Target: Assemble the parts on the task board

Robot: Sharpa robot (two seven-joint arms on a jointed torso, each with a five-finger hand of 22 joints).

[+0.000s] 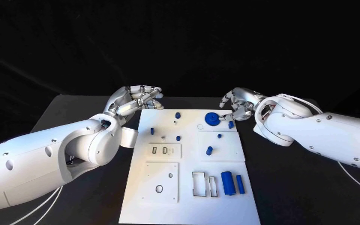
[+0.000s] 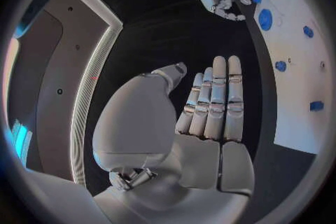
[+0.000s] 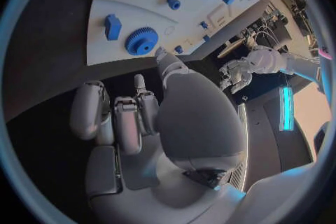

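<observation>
Task board (image 1: 169, 183), white, lies lengthwise down the middle of the black bench (image 1: 300, 194), between the two arms. Left robot hand (image 1: 139, 99) hangs just off the board's far corner on its own side; the left wrist view shows its fingers (image 2: 213, 102) straight and side by side, nothing in them. Right robot hand (image 1: 239, 104) sits at the far corner opposite, fingers curled inward in the right wrist view, palm holding nothing I can see. Its fingertips are close to the blue gear (image 1: 212, 119); whether they touch it I cannot tell, since the hand itself hides the contact.

Just beside the gear, toward the right robot hand, a small blue block (image 1: 231, 124). Small blue pegs (image 1: 178, 115) are scattered over the board's far half, between the two hands; their shapes are too small to make out. Well away from both hands, at the board's near end, two blue cylinders (image 1: 227, 183) lie side by side next to rectangular cut-outs (image 1: 200, 184). The board's near edge is cut off by the frame.
</observation>
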